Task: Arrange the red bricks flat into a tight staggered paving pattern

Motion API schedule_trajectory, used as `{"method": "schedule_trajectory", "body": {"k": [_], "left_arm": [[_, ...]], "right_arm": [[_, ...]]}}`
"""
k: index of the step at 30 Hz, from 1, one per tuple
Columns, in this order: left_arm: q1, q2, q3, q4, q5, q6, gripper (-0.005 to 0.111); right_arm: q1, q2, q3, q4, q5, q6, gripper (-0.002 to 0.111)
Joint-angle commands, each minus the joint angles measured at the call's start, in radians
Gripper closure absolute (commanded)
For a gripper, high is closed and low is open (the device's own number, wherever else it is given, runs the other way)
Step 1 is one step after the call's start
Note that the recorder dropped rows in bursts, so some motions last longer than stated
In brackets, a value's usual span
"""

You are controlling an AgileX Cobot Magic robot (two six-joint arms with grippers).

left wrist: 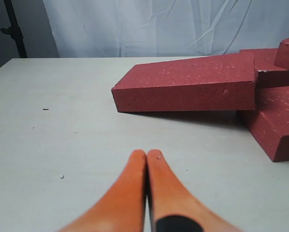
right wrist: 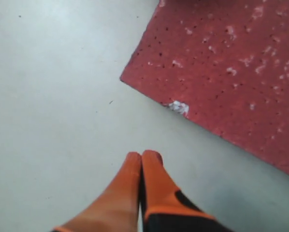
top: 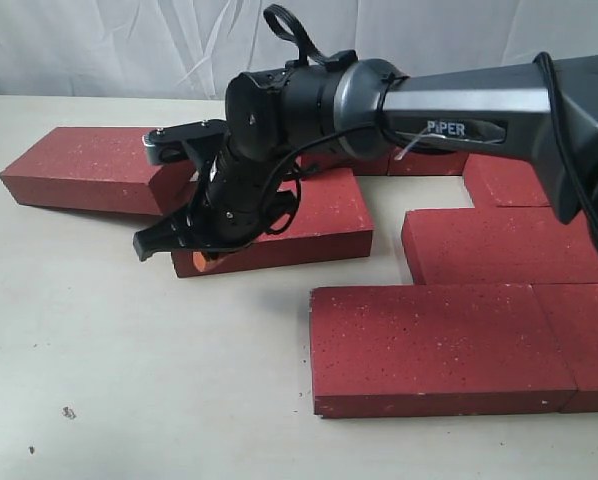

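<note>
My right arm [top: 459,105] reached in from the right and across the middle, wrist bent down. The right gripper [right wrist: 142,157] was low over the table [top: 129,400], just off the left end of the middle brick [top: 319,215]. Its fingers were pressed together and held nothing, and one corner of that brick lay near the tips. The bricks lay across the back and right of the table. The left brick [top: 79,165] sat at an angle behind the gripper, and the front brick [top: 429,345] lay flat, with a strip of bare table between it and the middle brick. Open table stretched to the left and front. The left gripper [left wrist: 147,157] was also pinched shut and empty, well above bare table and well apart from a tilted brick [left wrist: 188,87] whose far end rested on another.
</note>
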Motion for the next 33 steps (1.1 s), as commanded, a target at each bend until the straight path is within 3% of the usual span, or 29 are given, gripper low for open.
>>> {"method": "schedule_trajectory", "body": {"k": [1, 9, 13, 23, 29, 33], "left_arm": [[0.001, -0.006, 0.004, -0.006, -0.012, 0.001, 0.107], [0.001, -0.006, 0.004, -0.006, -0.012, 0.001, 0.107], [0.001, -0.006, 0.004, -0.006, -0.012, 0.001, 0.107], [0.001, -0.006, 0.004, -0.006, -0.012, 0.001, 0.107], [0.001, -0.006, 0.004, -0.006, -0.033, 0.001, 0.107], [0.001, -0.006, 0.004, -0.068, -0.123, 0.001, 0.107]], "right_arm": [[-0.005, -0.012, 0.004, 0.062, 0.012, -0.012, 0.109], [-0.066, -0.017, 0.004, 0.152, 0.021, -0.064, 0.109], [-0.171, -0.031, 0.004, 0.153, 0.102, -0.179, 0.109], [-0.45, -0.099, 0.011, 0.183, 0.161, -0.194, 0.109], [-0.485, -0.099, 0.017, 0.175, 0.176, -0.194, 0.109], [-0.485, -0.099, 0.017, 0.175, 0.17, -0.207, 0.109]]}}
